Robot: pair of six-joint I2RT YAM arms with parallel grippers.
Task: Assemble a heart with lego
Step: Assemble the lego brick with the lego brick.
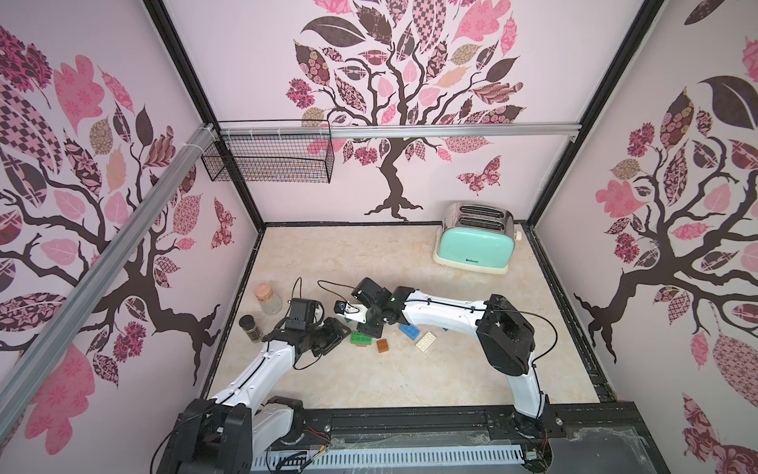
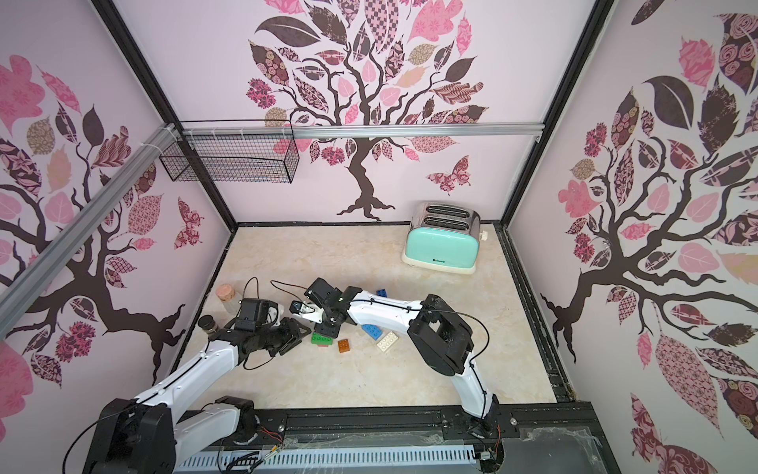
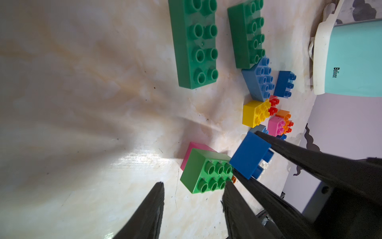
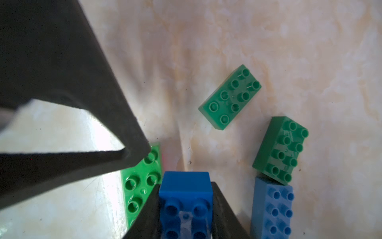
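The toaster point(image 1: 476, 246) is set well apart. A blue brick point(image 4: 186, 198) is pinched by the right gripper point(image 4: 186, 187) just beside a green brick point(image 3: 206, 173), at which the left gripper point(image 3: 194, 183) is spread.

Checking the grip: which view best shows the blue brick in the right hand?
Right wrist: the blue brick fills the foreground, studs and clamped sides clear. Left wrist shows its smooth side, tilted. Neither top view shows it.
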